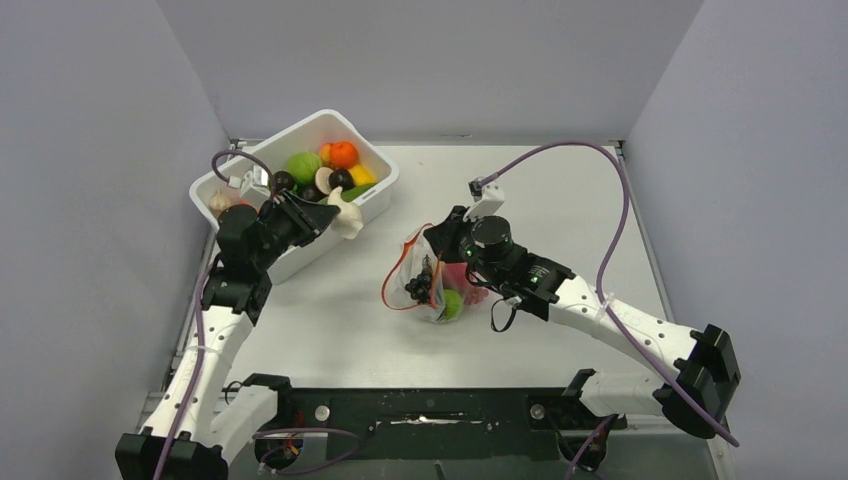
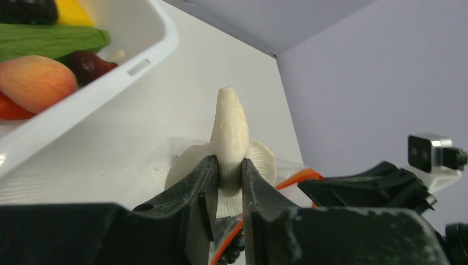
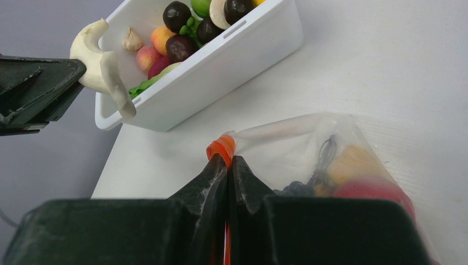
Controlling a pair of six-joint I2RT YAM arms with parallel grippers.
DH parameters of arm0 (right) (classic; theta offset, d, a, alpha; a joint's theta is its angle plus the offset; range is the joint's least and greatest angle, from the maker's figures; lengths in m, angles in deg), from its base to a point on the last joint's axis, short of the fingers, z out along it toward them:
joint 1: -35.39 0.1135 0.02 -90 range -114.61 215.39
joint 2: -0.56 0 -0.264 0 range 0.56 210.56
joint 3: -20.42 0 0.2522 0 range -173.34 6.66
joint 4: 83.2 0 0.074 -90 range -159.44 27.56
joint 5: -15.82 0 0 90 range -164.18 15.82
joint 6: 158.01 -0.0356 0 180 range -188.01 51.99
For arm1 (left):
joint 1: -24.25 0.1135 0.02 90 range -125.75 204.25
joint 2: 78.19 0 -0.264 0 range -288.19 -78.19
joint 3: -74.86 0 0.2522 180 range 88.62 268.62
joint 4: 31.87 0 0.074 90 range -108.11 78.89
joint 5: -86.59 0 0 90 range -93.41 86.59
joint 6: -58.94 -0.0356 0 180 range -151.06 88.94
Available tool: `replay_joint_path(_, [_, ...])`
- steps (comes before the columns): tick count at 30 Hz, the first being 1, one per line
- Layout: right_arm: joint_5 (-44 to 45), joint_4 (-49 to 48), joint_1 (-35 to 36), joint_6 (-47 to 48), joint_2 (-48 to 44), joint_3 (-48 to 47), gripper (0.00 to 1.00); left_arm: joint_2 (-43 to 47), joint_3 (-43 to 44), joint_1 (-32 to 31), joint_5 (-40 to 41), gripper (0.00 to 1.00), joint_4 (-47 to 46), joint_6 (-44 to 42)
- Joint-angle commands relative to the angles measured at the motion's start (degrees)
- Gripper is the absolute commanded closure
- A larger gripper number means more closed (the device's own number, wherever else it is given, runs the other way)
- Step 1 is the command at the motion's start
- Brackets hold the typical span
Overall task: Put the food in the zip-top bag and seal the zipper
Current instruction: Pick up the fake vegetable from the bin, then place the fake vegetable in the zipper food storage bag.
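Red-orange zipper (image 3: 221, 148) pinched in closed right tool (image 3: 227, 165) | pale mushroom (image 2: 230, 132) clamped in left tool (image 2: 227, 182) | some food (image 3: 364, 176) already inside zip-top bag (image 3: 292, 138) ahead of right tool | left: drop mushroom, seal.

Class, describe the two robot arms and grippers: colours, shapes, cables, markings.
The left arm and right arm have white links and black joints; a purple cable trails along each. The left gripper and right gripper are black with tapered fingers. Small green lights dot the right wrist.
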Motion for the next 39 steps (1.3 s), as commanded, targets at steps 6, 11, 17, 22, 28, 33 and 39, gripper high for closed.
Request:
replay_joint_path(6, [-0.8,-7.0,-0.4,-2.3,0.7,-4.9,1.00,4.6,-2.9,-13.0,-1.1,0.83,-13.5,3.4])
replay_joint_path(11, [-1.0,-7.3,-0.3,-2.4,0.9,-5.5,1.00,4.9,-5.6,-19.1,0.5,0.83,-17.4,2.6])
replay_joint_path(17, [-2.6,-7.8,-0.3,-2.5,0.5,-5.4,1.00,3.8,-8.9,-24.6,1.7,0.83,-21.7,-2.2])
replay_joint_path(22, [-3.4,-7.3,-0.2,-2.3,-0.5,-4.9,1.00,2.3,-10.6,-26.7,4.7,0.81,-21.7,-7.8])
replay_joint_path(28, [-3.7,-7.2,0.0,-2.1,-1.2,-4.2,1.00,0.6,-13.3,-27.6,5.6,0.80,-25.3,-11.5])
replay_joint_path(33, [-4.9,-7.1,0.1,-1.4,-1.0,-4.5,1.00,-0.2,-14.9,-28.2,5.1,0.79,-28.9,-13.7])
replay_joint_path(39, [-5.4,-6.6,0.2,-0.8,-1.1,-4.2,1.00,-0.5,-14.9,-29.1,4.5,0.69,-29.1,-16.3])
